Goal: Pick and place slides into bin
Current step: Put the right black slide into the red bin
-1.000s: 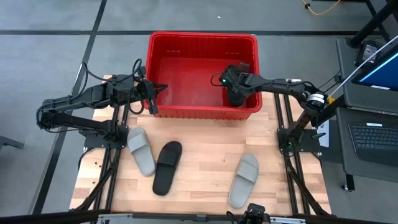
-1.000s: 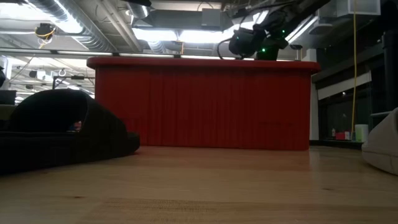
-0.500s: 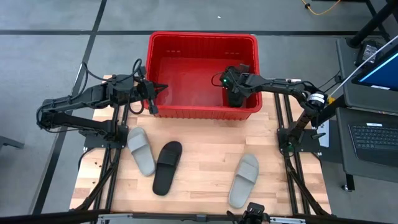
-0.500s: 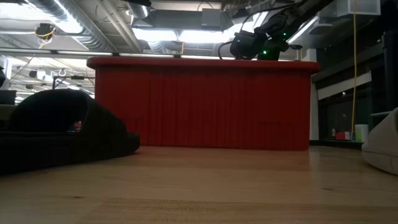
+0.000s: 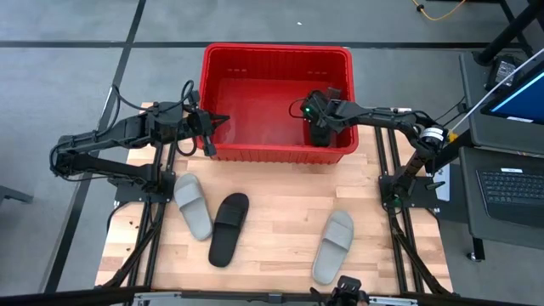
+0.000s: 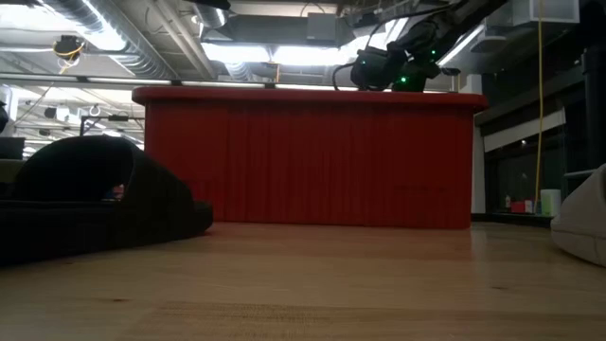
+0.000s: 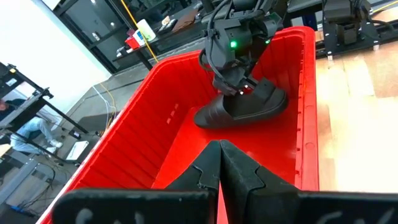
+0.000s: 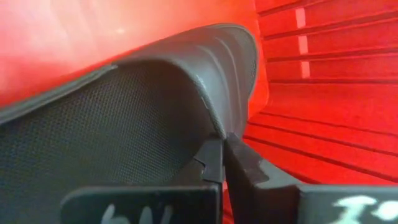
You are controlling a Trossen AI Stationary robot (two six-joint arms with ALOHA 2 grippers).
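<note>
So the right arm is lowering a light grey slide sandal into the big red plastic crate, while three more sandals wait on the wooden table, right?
Not quite: the sandal held by the right gripper is a matte black slide sandal, not a grey one. The left wrist view shows it inside the big red plastic crate. The rest holds: two light grey sandals and one black sandal lie on the wooden table.

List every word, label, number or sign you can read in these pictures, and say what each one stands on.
None can be read.
White marks on the left claw mount: cut off by the picture's edge, unreadable.
White marks on the right claw mount: cut off, unreadable.
Laptop screen beside the table: too small to read.
The red bin, the black slide in it and the slides on the table show no print.
</note>
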